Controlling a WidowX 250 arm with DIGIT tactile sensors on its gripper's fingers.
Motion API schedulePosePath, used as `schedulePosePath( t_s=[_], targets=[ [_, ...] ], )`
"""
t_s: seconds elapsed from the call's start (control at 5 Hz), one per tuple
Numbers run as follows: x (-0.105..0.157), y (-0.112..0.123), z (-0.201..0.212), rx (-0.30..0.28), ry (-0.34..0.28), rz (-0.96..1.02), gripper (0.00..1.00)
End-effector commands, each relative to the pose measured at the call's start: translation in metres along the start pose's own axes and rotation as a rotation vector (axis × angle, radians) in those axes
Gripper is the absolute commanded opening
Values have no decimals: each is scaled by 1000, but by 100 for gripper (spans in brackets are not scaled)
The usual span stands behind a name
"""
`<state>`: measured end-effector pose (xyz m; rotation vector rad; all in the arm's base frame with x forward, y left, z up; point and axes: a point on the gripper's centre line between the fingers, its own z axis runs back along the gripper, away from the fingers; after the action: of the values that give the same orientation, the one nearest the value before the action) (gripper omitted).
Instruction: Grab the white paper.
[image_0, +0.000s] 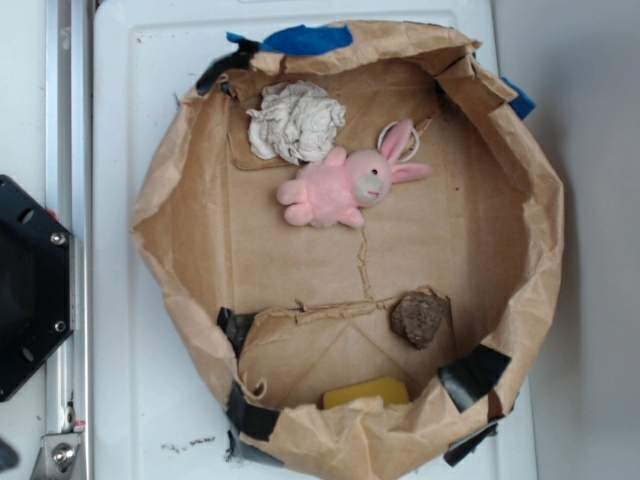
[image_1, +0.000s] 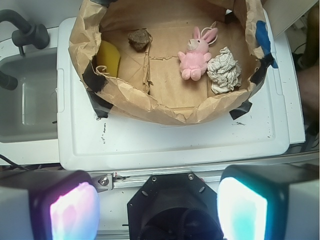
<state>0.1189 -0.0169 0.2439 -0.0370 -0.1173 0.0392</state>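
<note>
The white paper (image_0: 296, 121) is not yet being grabbed. It is lying inside the brown paper enclosure (image_0: 160, 200), close to the wall at the far end in the exterior view. It is touching, or almost touching, the pink plush bunny (image_0: 335, 187), which is lying just beside it toward the middle of the floor. In the wrist view the white paper (image_1: 224, 70) is being shown at the right side of the enclosure (image_1: 150, 102), with the bunny (image_1: 195, 57) to its left.

The gripper (image_1: 157, 207) is being held high above the scene and well apart from the paper. Its two fingertips (image_1: 67, 207) are being seen at the bottom corners of the wrist view, with a broad gap between them, so the pincer is being kept wide and nothing is being held in it. In the exterior view the gripper is not being shown; only a black base part (image_0: 30, 290) is visible at the left edge.

So, by judgement, almost the whole task is being left to do: the approach over the paper, the descent, the closing and the lift. A brown rough lump (image_0: 418, 318) and a yellow object (image_0: 367, 391) are lying at the opposite end, well apart from the paper. The bunny is being considered the main risk, because it could be caught together with the paper.
</note>
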Motion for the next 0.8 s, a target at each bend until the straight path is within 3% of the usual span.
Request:
schedulePosePath(
  t_s=[0.0, 0.2, 0.6],
  targets=[
    [0, 0, 0, 0, 0, 0, 100],
    [29, 9, -6, 19, 4, 28, 100],
    [75, 29, -16, -2, -14, 145, 100]
  ],
)
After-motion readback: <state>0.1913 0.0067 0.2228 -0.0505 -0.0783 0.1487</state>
